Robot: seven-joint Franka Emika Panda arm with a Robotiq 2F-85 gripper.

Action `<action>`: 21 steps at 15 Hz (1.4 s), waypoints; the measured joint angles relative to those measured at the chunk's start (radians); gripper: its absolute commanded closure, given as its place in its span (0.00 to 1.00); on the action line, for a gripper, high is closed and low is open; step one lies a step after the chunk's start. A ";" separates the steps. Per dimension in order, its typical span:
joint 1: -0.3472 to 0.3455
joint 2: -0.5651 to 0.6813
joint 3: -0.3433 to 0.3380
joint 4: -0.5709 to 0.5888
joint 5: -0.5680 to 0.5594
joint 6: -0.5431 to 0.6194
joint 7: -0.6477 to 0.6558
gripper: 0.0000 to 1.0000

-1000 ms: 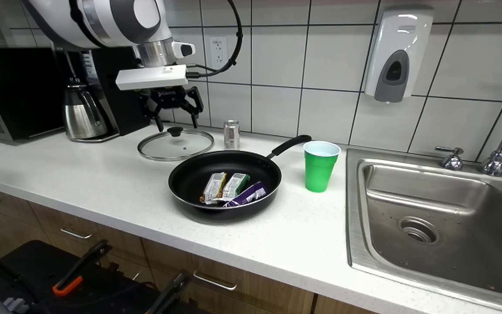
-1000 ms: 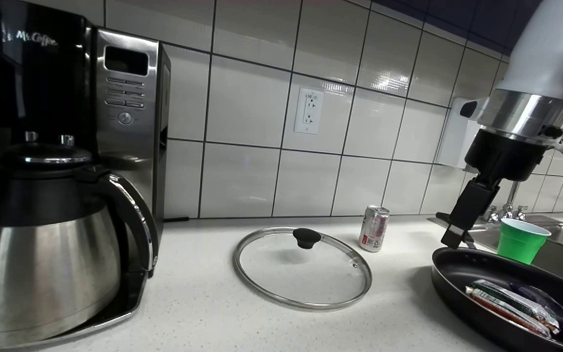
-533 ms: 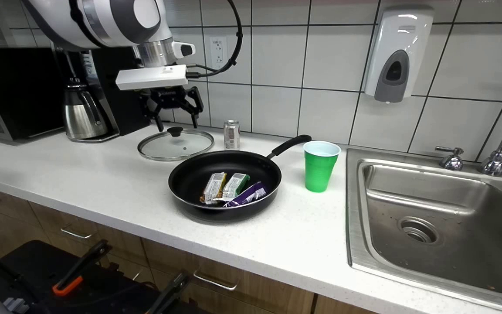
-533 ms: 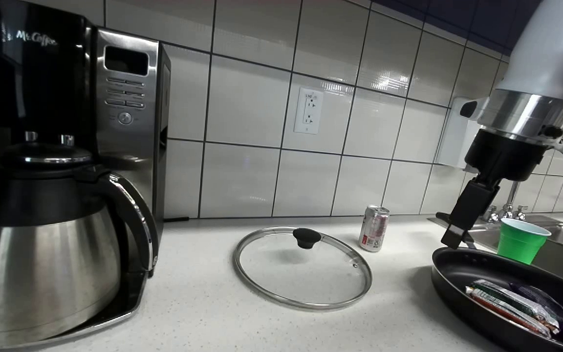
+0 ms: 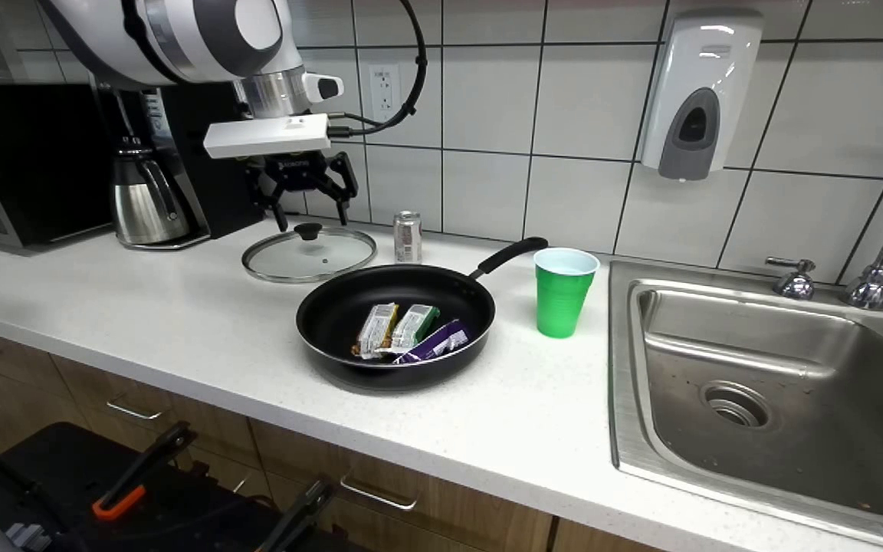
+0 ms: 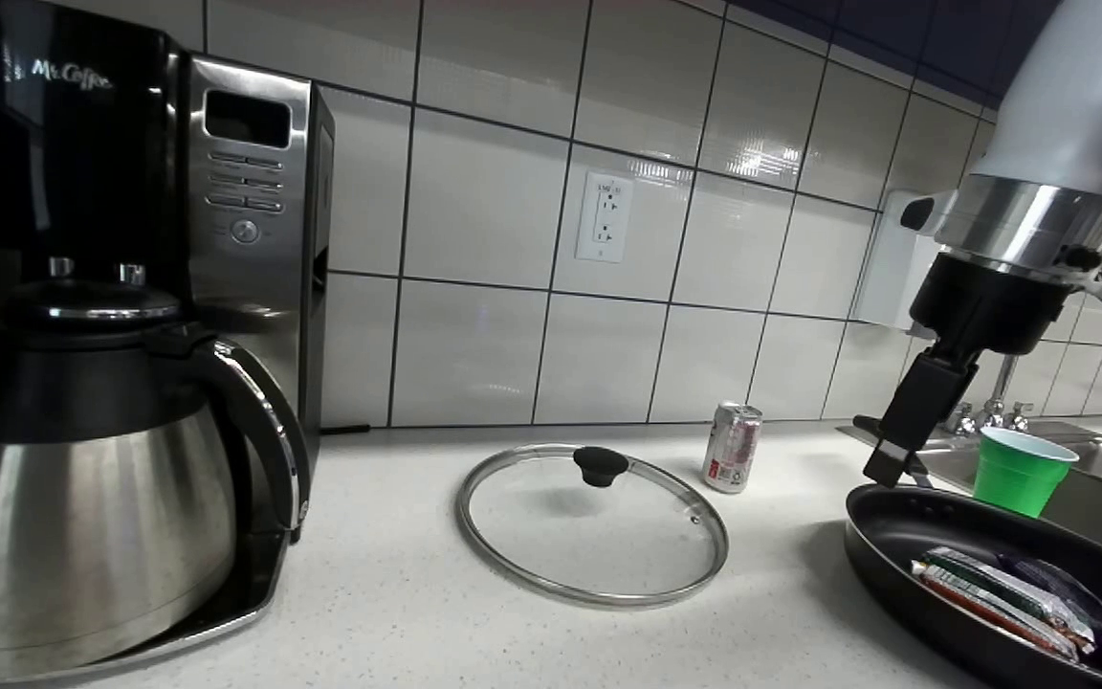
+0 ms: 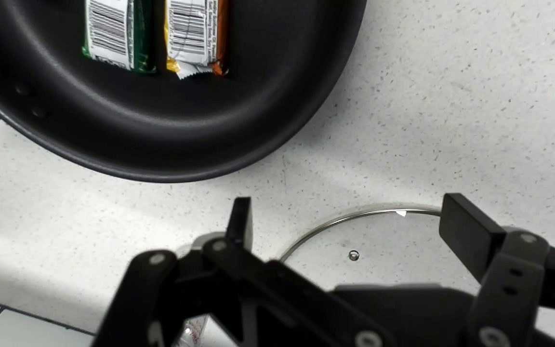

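Observation:
My gripper (image 5: 313, 222) stands open with nothing between its fingers; it hangs over the glass lid (image 5: 296, 261) and touches nothing that I can see. In the wrist view the lid's metal rim and vent hole show between the spread fingers (image 7: 470, 236), while its black knob (image 6: 600, 465) is hidden there. A black frying pan (image 7: 277, 111) sits beside the lid. Inside the pan lie three wrapped bars: a yellow-orange one (image 5: 377, 330), a green one (image 5: 414, 328) and a purple one (image 5: 437, 342). In an exterior view the fingertips appear just above the pan's rim (image 6: 862, 517).
A silver can (image 5: 408, 238) stands behind the lid near the tiled wall. Beside the pan's handle (image 5: 514, 254) is a green cup (image 5: 564, 299), then the steel sink (image 5: 629, 429). A coffee maker (image 6: 82, 144) with a steel carafe (image 6: 82, 536) stands on the lid's far side from the pan.

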 measured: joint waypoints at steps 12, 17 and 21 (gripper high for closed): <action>0.000 0.000 0.000 0.000 0.000 0.000 0.000 0.00; 0.000 0.070 -0.003 0.068 0.054 0.046 -0.082 0.00; -0.002 0.204 0.000 0.217 0.126 0.077 -0.168 0.00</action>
